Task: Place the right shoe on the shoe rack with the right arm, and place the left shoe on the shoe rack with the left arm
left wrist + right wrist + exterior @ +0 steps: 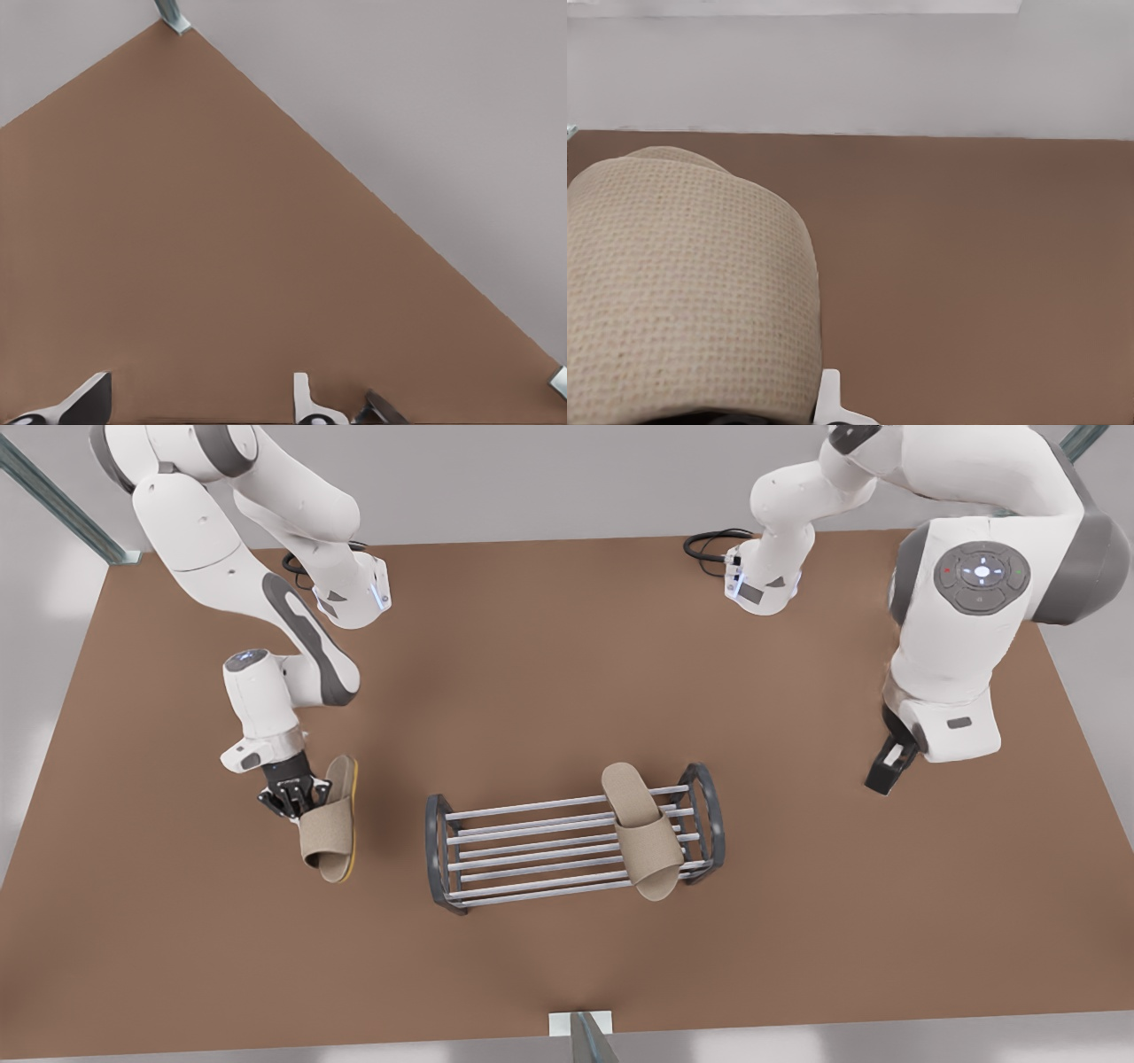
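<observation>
Shoe rack (532,841): low, on the brown table (567,646), near the front view's lower middle. Silver bars run lengthwise between two dark grey rounded end frames. Upright, not touched by either gripper.

Slipper on rack (640,828): beige woven fabric, open toe, broad strap over the forefoot. It lies across the bars at the rack's end toward the front view's right, just inside that end frame. The toe overhangs the near bar; the heel rises past the far bar.

Held slipper (331,824): same beige weave, with a yellow sole edge showing along one side. It is lifted and tilted on its edge, beside the rack on the front view's left and apart from it. In the right wrist view its woven strap (682,292) bulges close to the camera.

Right gripper (292,795): dark fingers clamped on the held slipper's strap, at the front view's left.

Left gripper (890,766): above bare table at the front view's right, well apart from the rack, holding nothing. In the left wrist view its fingertips (306,398) stand spread with table between them.
</observation>
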Controlling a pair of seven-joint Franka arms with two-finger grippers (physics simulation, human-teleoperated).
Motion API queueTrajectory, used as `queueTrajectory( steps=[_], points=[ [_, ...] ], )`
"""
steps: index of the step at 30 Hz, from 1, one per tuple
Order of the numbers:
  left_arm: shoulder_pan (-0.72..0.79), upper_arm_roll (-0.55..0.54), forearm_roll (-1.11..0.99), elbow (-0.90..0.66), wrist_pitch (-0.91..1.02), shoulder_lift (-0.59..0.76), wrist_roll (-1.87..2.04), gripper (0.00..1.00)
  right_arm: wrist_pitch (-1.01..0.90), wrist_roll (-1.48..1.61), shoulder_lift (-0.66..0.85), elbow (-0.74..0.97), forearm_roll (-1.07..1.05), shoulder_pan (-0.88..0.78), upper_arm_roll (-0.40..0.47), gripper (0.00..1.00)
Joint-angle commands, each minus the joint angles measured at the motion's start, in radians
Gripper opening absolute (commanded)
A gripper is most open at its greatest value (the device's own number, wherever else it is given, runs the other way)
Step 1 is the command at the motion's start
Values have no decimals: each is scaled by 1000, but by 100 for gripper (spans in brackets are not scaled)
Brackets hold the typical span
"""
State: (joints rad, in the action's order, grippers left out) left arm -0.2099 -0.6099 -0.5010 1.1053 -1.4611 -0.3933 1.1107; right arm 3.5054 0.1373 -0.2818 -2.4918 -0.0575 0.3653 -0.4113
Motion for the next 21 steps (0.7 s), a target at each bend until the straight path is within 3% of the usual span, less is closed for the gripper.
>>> queueTrajectory(
  steps=[1, 2, 3, 7, 9, 12, 18, 21],
  points=[
    [239, 446, 369, -2, 182, 17, -1135, 100, -25, -148, 26, 14, -5, 1, -1, 21],
    [271, 565, 581, 115, 82, 94, -1141, 100, -101, -159, 55, 47, -8, 1, -1, 21],
    [288, 556, 558, 309, -127, 159, -1100, 100, -232, -191, 99, 102, -8, -5, -1, 21],
    [302, 548, 529, 222, -91, 40, -1071, 100, -398, -226, 182, 175, -8, 1, -1, 21],
    [299, 553, 523, 208, -140, -13, -1040, 100, -699, -229, 257, 300, -10, 1, 0, 21],
    [244, 552, 550, 200, -200, -10, -1049, 100, -921, -234, 250, 467, -10, 18, 2, 21],
    [241, 552, 544, 200, -197, -7, -1048, 100, -1166, -249, 199, 699, -11, 6, 2, 21],
    [242, 553, 541, 200, -194, -7, -1045, 100, -1312, -377, 133, 858, 10, -91, -3, 21]
  ],
)
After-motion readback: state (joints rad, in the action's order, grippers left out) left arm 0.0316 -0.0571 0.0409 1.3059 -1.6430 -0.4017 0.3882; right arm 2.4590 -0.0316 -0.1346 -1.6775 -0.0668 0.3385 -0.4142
